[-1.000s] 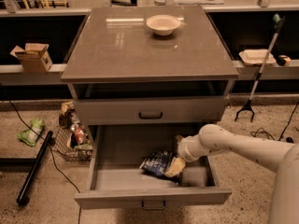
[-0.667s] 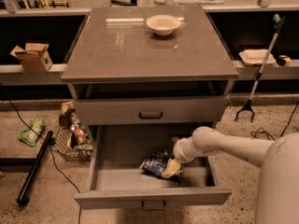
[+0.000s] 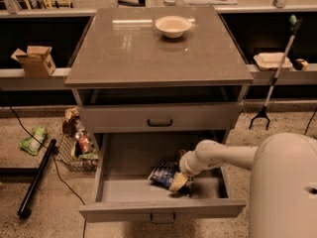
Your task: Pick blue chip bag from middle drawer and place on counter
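The middle drawer is pulled open at the bottom of the grey cabinet. The blue chip bag lies on the drawer floor, right of centre. My gripper reaches into the drawer from the right and sits at the bag's right end, touching it; the white arm runs back to the right. The counter tops the cabinet and carries a pale bowl near its back edge.
A shut drawer front with a black handle sits just above the open drawer. A wire basket, a green packet and a black pole lie on the floor at left. A grabber tool leans at right.
The gripper has moved left and lower in the drawer, closing in on the bag's right end. The arm's body fills more of the right side. The bag has barely shifted.
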Tool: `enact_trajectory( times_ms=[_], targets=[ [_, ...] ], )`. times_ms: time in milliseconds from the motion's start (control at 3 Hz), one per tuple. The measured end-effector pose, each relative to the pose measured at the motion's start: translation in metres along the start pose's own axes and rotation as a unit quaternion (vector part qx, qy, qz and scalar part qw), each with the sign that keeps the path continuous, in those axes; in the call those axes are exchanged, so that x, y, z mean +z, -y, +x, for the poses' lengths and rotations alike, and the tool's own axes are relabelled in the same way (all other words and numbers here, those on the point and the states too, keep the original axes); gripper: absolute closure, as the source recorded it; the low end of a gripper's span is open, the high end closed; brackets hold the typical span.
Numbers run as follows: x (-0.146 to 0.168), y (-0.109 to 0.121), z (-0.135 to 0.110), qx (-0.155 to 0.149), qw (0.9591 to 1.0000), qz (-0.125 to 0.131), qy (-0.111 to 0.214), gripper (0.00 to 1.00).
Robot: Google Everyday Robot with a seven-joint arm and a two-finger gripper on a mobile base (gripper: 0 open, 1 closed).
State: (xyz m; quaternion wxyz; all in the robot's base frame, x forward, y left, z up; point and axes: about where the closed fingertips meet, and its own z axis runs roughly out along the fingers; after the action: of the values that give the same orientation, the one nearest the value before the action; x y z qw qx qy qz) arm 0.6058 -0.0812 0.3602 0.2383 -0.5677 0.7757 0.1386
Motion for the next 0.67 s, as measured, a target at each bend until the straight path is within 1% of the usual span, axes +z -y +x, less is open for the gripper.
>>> enact_trajectory(
  times_ms=[333, 667],
  targets=[
    [0.0082, -0.0009, 0.0021, 0.001, 1.0, -0.004, -0.003, 0.0],
    [0.0089, -0.001, 0.0023, 0.001, 1.0, -0.004, -0.004, 0.15]
  ],
)
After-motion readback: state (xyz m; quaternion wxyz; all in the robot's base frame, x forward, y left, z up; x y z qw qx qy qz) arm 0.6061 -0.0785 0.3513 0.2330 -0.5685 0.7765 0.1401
